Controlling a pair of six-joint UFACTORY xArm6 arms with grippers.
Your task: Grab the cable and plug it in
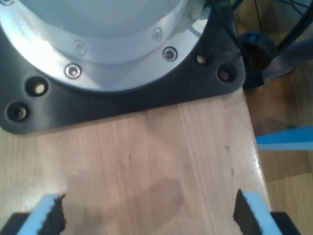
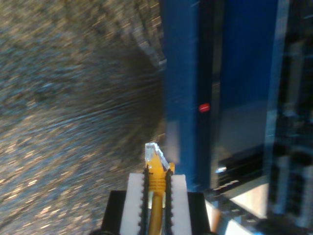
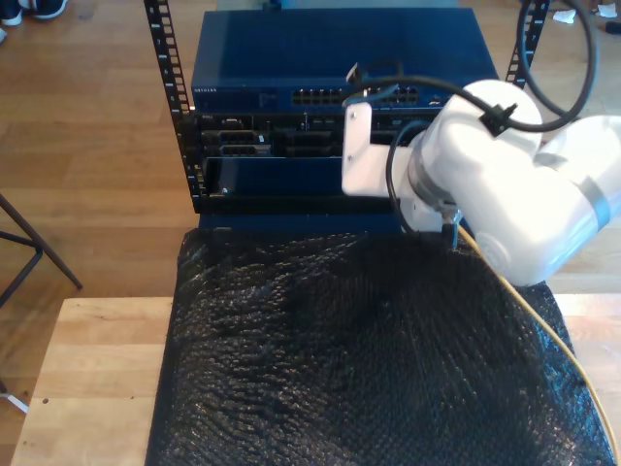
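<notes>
Cable is seen in the second wrist view clamped just behind its clear plug between the white pads of my second gripper, low in the frame. It is judged light and limp, the plug's clip brittle. Bubbly black sheeting lies left, a blue rack unit right.

In the first wrist view, my first gripper is held apart over a bare wooden tabletop, beside a black base plate.

In the exterior view, the yellow line is trailed down the right edge from a white arm before the network switch.
</notes>
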